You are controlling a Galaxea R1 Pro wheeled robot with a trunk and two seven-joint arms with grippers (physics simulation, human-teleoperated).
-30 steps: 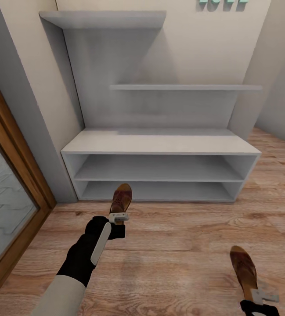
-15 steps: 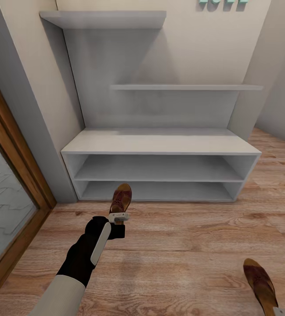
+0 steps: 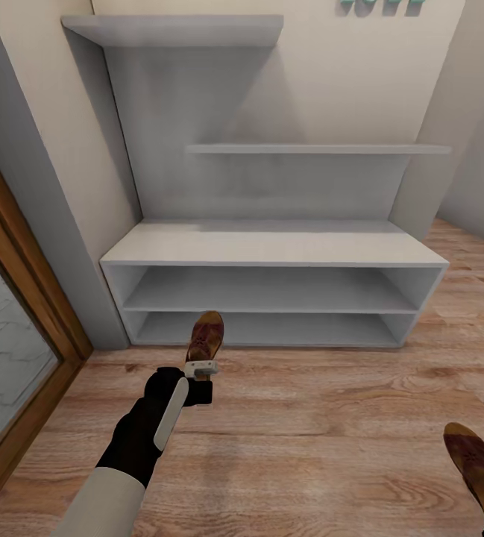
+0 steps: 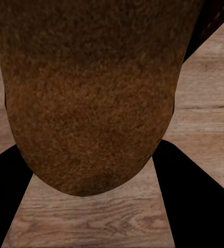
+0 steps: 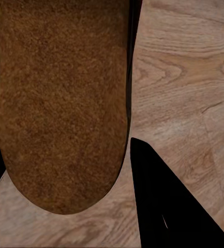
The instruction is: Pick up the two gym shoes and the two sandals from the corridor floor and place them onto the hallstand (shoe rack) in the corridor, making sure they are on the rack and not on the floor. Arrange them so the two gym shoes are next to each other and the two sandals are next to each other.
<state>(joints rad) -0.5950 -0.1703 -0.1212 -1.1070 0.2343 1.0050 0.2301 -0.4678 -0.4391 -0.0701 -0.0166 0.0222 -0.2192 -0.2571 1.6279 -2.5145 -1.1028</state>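
While the head view looks down on the hallstand (image 3: 271, 250), the left gripper (image 3: 201, 368) hangs just in front of its lower shelf opening, clamped on the heel end of 1 brown sandal (image 3: 205, 335). That sandal points toe-first at the hallstand, raised off the corridor floor (image 3: 309, 418), its toe near the bottom shelf edge but not on it.

Hallstand — white, low, flat bench top, 2 open shelf levels, all bare. A mid wall shelf (image 3: 316, 148) sits above its right part, a higher wall shelf (image 3: 174, 28) above its left part. Teal lettering (image 3: 382, 7) shows on the wall over it, cut off by the frame.

Second sandal (image 3: 479, 468) — well apart from the hallstand, out over the floor toward the robot and to the right, toe also aimed at the hallstand. Its heel runs off the frame edge.

Left wrist view: the tan, suede-like footbed (image 4: 88, 98) of the held sandal sits between the dark fingers (image 4: 194, 206), with wood planks behind.

Right wrist view: the right gripper (image 5: 70, 206) has the other sandal's footbed (image 5: 62, 103) between its dark fingers (image 5: 168, 201), so it is holding that sandal over the planks.

Left of the hallstand stands a grey wall panel (image 3: 48, 186), then a wood-framed glass door (image 3: 7, 335).
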